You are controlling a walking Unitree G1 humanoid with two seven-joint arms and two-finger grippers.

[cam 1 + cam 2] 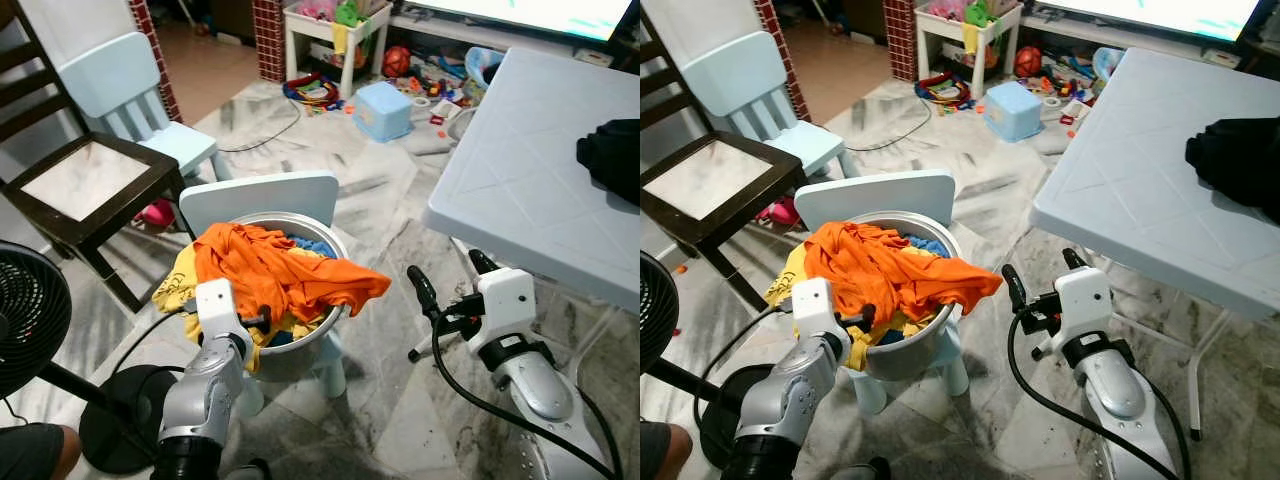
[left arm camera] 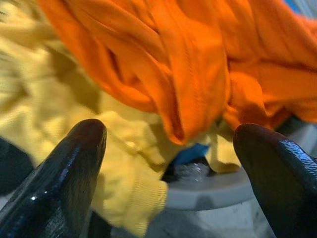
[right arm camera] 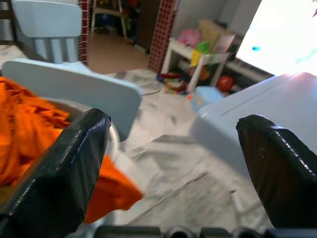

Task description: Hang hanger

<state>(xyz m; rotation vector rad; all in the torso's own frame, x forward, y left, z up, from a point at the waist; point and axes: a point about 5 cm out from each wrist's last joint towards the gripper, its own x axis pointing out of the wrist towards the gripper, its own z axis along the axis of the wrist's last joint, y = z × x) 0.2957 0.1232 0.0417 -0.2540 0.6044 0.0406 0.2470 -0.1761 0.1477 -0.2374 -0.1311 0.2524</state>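
While the left eye view takes in the whole room, it sets a metal basin (image 1: pixel 300 335) of crumpled orange cloth (image 1: pixel 270 270) on a small pale-blue chair (image 1: pixel 262 196), the left claw (image 1: pixel 250 322) at its near rim. Marble floor lies bare between basin and the white worktop (image 1: pixel 520 170), where the right claw (image 1: pixel 447 278) hangs spread. Left wrist view: glossy fingers (image 2: pixel 64 173) apart before orange and yellow folds. Right wrist view: fingers (image 3: pixel 64 163) wide. I cannot make out a hanger.
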